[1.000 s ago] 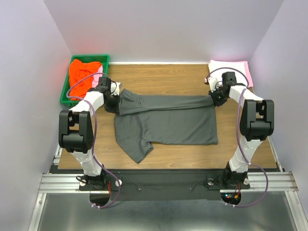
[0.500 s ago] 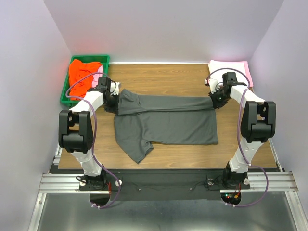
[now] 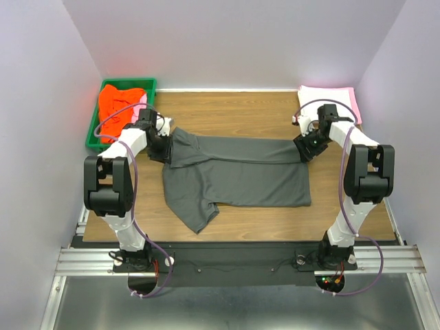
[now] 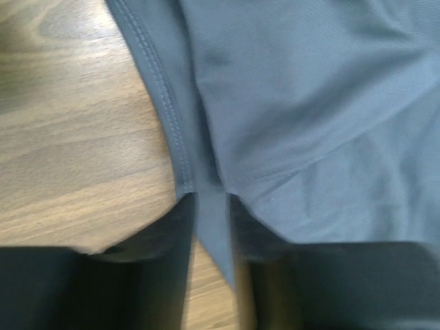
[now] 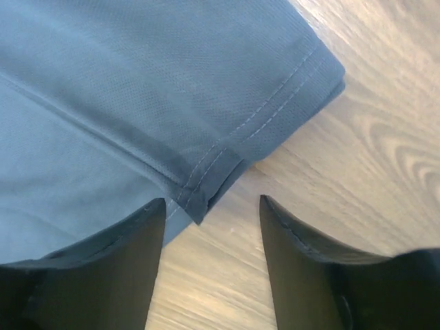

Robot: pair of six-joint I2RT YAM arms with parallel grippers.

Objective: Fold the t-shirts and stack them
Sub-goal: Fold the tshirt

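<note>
Fold-and-stack station, seen from the overhead camera and both wrist cameras. A rectangular green plastic bin (image 3: 128,81) stands at the far left corner of the brown wood-grain table (image 3: 234,113). It holds a crumpled orange-red t-shirt (image 3: 117,103) that fills most of it, with a patch of light pink cloth (image 3: 142,103) showing at its right side. At the far right corner, outside any container, lies a flat folded stack of light pink and white cloth (image 3: 333,93). The dark charcoal grey t-shirt (image 3: 240,175) lies spread across the middle of the table. Its far portion is folded over towards the near side as a long band, and one sleeve juts towards the near edge. The left gripper (image 3: 163,142) sits low at the band's left end. In its wrist view the fingers (image 4: 172,240) stand slightly apart with a narrow strip of stitched hem between them. The right gripper (image 3: 304,146) sits at the band's right end. There its fingers (image 5: 289,247) are plainly parted over bare wood, and only the hem corner reaches between them.
</note>
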